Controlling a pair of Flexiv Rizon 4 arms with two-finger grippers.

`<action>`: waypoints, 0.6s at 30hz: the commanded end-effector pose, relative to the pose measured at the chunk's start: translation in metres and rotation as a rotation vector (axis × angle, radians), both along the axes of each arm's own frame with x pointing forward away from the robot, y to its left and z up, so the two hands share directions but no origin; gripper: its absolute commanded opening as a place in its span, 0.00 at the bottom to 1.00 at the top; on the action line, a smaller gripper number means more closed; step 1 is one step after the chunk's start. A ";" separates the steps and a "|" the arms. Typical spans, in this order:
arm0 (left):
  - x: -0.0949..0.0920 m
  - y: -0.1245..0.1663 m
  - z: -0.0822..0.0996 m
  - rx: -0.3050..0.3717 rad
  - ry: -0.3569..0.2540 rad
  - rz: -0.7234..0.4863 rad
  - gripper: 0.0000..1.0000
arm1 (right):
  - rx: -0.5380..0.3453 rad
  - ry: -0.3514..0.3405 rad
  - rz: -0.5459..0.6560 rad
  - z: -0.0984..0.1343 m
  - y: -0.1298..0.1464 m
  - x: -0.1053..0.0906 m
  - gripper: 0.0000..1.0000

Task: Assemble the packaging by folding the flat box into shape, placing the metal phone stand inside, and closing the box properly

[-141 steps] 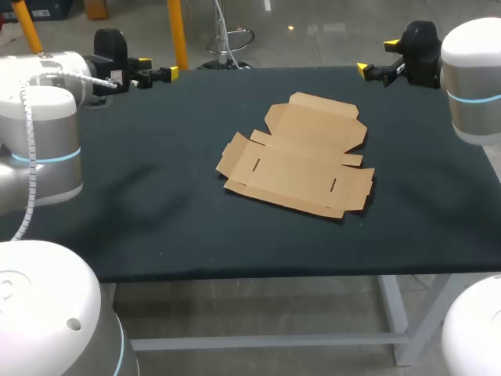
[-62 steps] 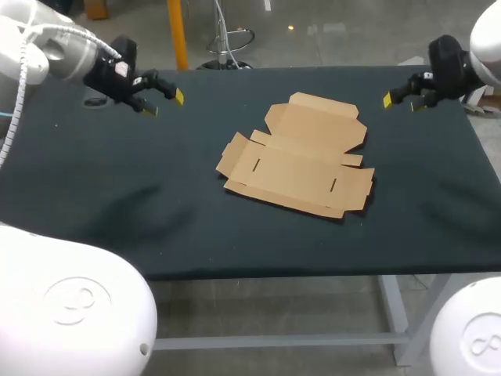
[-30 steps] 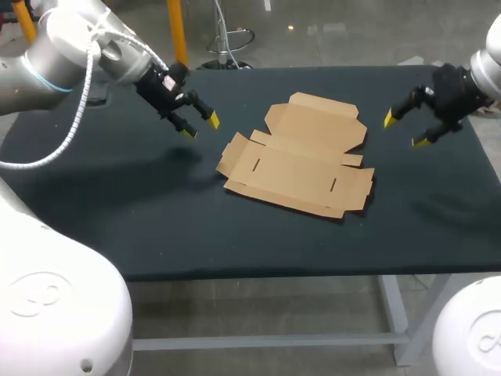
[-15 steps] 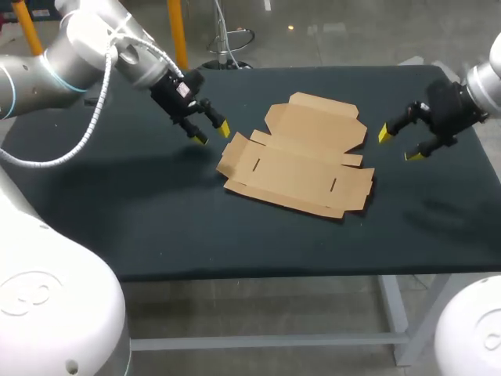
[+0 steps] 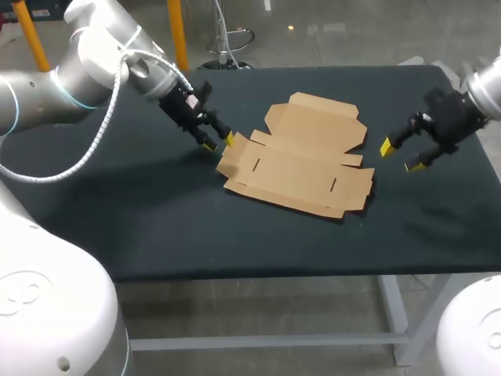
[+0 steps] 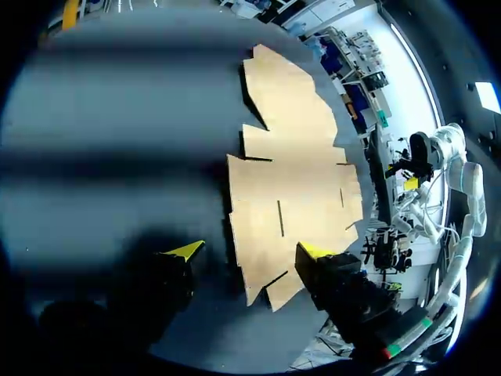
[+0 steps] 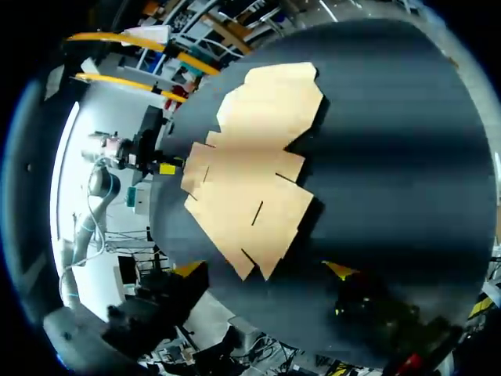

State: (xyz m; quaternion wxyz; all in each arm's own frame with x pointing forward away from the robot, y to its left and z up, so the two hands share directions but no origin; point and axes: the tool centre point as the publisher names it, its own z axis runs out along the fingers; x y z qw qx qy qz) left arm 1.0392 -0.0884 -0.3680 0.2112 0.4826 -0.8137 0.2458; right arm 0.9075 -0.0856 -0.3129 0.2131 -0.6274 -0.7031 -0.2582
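Plainly unfolded, the flat box (image 5: 297, 160) lies in the middle of the worktop (image 5: 117, 204), its long axis running roughly 9 to 3 o'clock. The left hand (image 5: 218, 142), spread wide and empty, is just beside the 9 o'clock flap. The right hand (image 5: 400, 157), also wide and empty, hangs off 3 o'clock, farther away.

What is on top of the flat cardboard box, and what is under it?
Nothing lies on the box; its whole top is bare. It rests on the dark table. The spot beneath is covered.
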 end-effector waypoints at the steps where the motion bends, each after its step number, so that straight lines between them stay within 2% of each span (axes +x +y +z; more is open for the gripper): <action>1: -0.005 -0.008 -0.007 0.008 -0.014 0.013 0.71 | 0.008 0.016 0.020 0.000 -0.003 0.001 1.00; 3: -0.005 -0.010 -0.009 0.012 -0.020 0.017 0.68 | 0.008 0.021 0.026 -0.001 -0.004 0.000 1.00; 7: -0.007 -0.013 -0.014 0.019 -0.025 0.011 0.71 | 0.013 0.034 0.035 -0.003 -0.005 -0.001 1.00; 9: -0.007 -0.015 -0.017 0.020 -0.024 0.012 0.66 | 0.017 0.039 0.040 -0.004 -0.006 -0.001 1.00; 10: -0.007 -0.015 -0.018 0.020 -0.022 0.015 0.62 | 0.018 0.041 0.042 -0.004 -0.006 -0.001 1.00; 12: -0.007 -0.017 -0.020 0.018 -0.018 0.022 0.29 | 0.020 0.045 0.045 -0.004 -0.006 -0.001 1.00; 13: -0.006 -0.017 -0.021 0.016 -0.016 0.024 0.00 | 0.017 0.049 0.044 -0.004 -0.006 -0.001 1.00; 18: -0.009 -0.012 -0.021 0.008 -0.016 0.050 0.00 | 0.014 0.053 0.046 -0.005 -0.007 -0.002 1.00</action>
